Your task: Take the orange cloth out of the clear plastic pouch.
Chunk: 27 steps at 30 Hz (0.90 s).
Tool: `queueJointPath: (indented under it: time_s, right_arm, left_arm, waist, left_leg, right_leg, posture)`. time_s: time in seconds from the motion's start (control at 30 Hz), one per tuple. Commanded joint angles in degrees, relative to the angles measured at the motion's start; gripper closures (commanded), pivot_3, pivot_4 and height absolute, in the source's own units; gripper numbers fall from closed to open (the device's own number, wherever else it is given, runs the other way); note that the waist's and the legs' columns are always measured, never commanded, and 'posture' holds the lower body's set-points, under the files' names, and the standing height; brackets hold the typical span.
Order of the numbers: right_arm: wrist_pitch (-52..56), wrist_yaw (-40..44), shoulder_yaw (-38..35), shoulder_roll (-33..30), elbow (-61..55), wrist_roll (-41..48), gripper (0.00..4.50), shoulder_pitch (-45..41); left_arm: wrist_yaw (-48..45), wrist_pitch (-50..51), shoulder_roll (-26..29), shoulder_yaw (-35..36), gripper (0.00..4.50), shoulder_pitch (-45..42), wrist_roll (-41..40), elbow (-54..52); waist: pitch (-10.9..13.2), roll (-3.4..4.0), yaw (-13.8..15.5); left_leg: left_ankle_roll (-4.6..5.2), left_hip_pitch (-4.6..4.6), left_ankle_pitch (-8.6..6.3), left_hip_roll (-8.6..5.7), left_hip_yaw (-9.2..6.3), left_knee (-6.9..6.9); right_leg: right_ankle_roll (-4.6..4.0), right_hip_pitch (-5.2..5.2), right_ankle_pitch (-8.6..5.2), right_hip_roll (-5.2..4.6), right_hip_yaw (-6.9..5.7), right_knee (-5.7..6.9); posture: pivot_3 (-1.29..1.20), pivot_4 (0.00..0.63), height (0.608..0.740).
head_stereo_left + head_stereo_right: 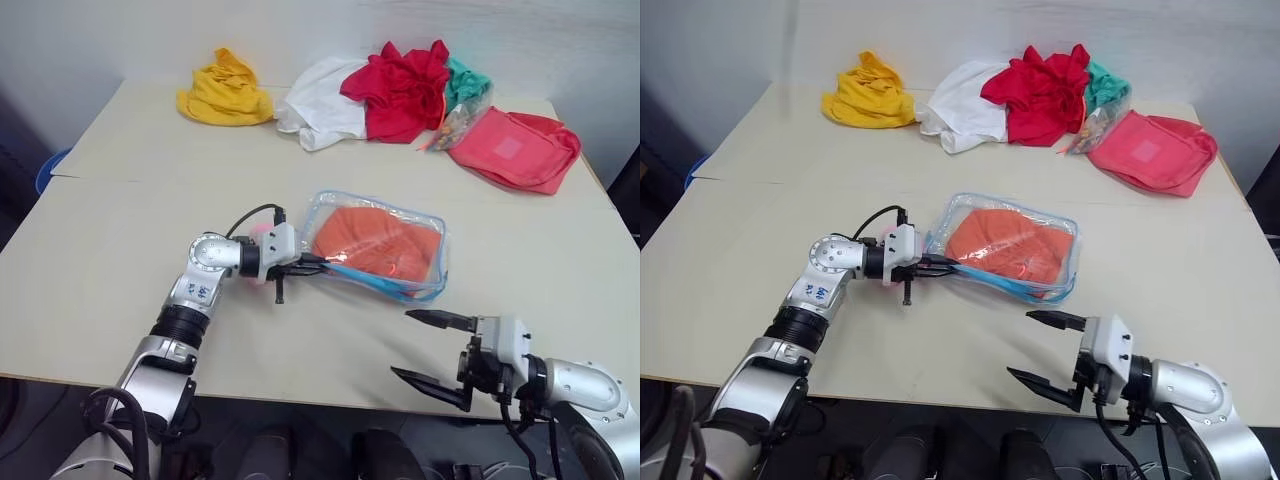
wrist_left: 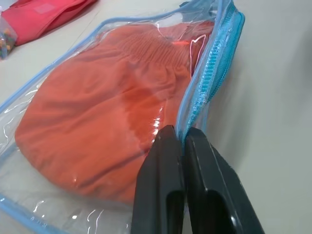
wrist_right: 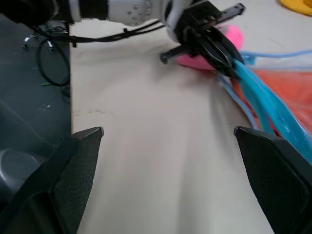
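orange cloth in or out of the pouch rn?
In. The orange cloth lies wholly inside the clear plastic pouch, seen through its wall; the left gripper is shut on the pouch's blue zipper edge.

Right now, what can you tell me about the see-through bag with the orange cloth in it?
The clear bag is shiny plastic with light blue trim and a blue zipper. It lies flat on the table, with the wrinkly orange cloth fully inside. The left gripper is pinching its blue edge. A pink fluffy charm sits by that end.
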Motion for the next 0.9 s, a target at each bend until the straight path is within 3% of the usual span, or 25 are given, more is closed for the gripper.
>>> queueJointPath:
  time_s: [0.03, 0.13, 0.43, 0.67, 0.9]
  right_arm:
    - [-6.71, 0.66, -4.54, 1.66, 0.98, -0.26, 0.00, 0.78]
    - [-9.39, 0.31, -7.63, 2.76, 2.26, 0.55, 0.00, 1.62]
    - [-9.60, -1.98, -11.92, 4.85, 3.53, 2.75, 0.00, 3.95]
    - [-7.73, -2.53, -11.59, 4.55, 1.49, 3.35, 0.00, 6.27]
    - [-6.52, -3.03, -11.08, 4.22, 0.39, 2.97, 0.00, 6.69]
  left_arm:
    - [1.06, -4.80, 0.51, -1.05, 3.17, 0.23, 1.40, -4.43]
    - [1.67, -8.71, 1.03, -2.05, 2.27, 0.07, 3.15, -3.93]
    - [1.62, -8.39, 0.61, -2.52, 2.27, -0.53, 1.95, -3.40]
    - [-5.30, 1.68, 0.12, -2.05, 2.27, 1.99, -6.15, -9.23]
    - [-4.14, -0.74, 0.67, -3.07, 2.27, 2.52, -3.12, -8.81]
  waist:
    - [0.00, 0.00, 0.00]
    - [0.00, 0.00, 0.01]
    - [0.00, 0.01, -0.02]
    - [-0.01, 0.01, -0.03]
    - [-0.03, 0.05, -0.08]
  left_leg:
    - [0.00, 0.00, 0.00, 0.00, 0.00, 0.00]
    - [0.00, 0.01, 0.00, 0.00, 0.00, 0.00]
    - [-0.01, 0.03, 0.00, 0.02, 0.01, -0.01]
    - [0.00, 0.02, 0.00, 0.01, 0.01, -0.01]
    - [-0.01, 0.06, 0.01, 0.02, 0.00, -0.01]
  right_leg:
    - [0.00, -0.01, 0.00, 0.00, 0.02, 0.01]
    - [0.00, 0.00, 0.00, 0.01, 0.01, 0.02]
    - [0.00, 0.00, 0.00, 0.02, 0.02, 0.05]
    - [0.00, 0.01, 0.00, 0.01, 0.12, 0.04]
    - [0.00, 0.02, 0.00, 0.02, 0.16, 0.07]
  posture:
    - [0.00, 0.150, 0.740]
    - [0.00, 0.150, 0.740]
    - [0.00, 0.150, 0.740]
    - [0.00, 0.150, 0.740]
    - [0.00, 0.150, 0.740]
